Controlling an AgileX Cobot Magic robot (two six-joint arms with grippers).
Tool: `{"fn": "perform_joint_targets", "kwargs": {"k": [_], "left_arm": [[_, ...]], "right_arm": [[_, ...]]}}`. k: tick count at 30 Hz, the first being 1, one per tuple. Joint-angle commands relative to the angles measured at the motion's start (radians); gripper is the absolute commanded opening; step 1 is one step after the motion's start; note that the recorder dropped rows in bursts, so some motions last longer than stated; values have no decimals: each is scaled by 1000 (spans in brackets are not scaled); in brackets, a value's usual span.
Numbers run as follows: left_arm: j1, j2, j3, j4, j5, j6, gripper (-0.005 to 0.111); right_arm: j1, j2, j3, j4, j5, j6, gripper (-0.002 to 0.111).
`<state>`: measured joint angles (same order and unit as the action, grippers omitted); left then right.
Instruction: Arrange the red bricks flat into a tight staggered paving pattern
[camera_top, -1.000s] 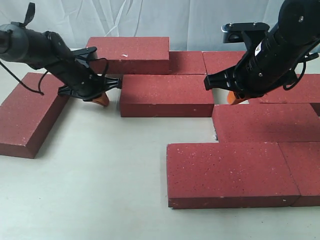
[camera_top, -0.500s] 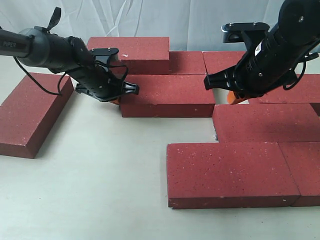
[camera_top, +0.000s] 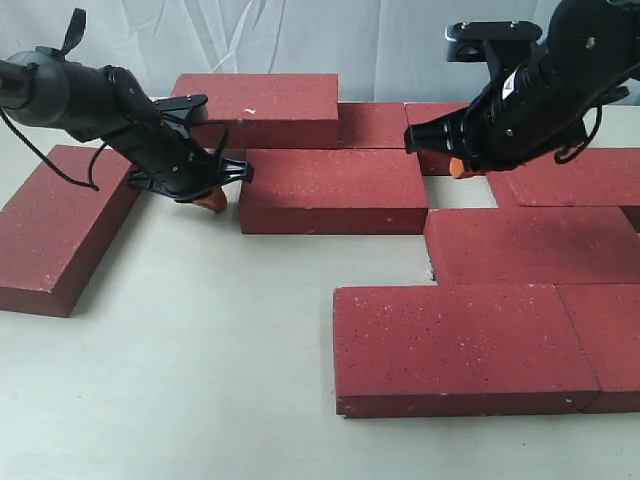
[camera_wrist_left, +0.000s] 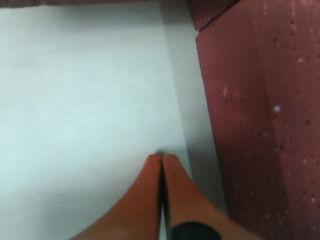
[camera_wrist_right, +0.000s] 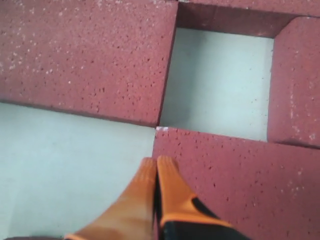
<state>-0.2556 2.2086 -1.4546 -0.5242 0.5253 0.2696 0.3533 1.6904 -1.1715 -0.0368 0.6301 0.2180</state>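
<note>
Several red bricks lie flat on the pale table. The middle brick has an open gap at its right end, before the right-hand bricks. A chip-marked brick lies behind it. One loose brick lies apart at the left. My left gripper is shut and empty, low on the table just off the middle brick's left end. My right gripper is shut and empty, raised above the gap.
A large brick and its neighbour lie along the front right. Bare table spreads across the front left, between the loose brick and the paved group. A white cloth backdrop hangs behind.
The left gripper, which had reached the middle brick's left end, has pulled back a little to the left. The right gripper has shifted a little toward the back. The bricks look unmoved.
</note>
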Motion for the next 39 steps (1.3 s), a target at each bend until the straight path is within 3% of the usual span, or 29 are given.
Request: {"fn": "perform_joint_targets", "kwargs": {"k": [1,8,19,30,39], "left_arm": [[3,1,-23,10,74,-10,0],[-1,1,-132,174,179,-190,0],[-73,1,-164,170,133,-190,0],[-77,1,-164,148,101,-192,0],[-77,1,-164,146,101,-192,0]], "right_arm": [[-29,84,-88,-16,14,27,-1],[-101,208,-203,48,40,23,-1],[-108,353,-232,105,-88,21,-1],[-102,401,-232,173,-126,19,-1],[-102,401,-232,338,-118,-139,-1]]}}
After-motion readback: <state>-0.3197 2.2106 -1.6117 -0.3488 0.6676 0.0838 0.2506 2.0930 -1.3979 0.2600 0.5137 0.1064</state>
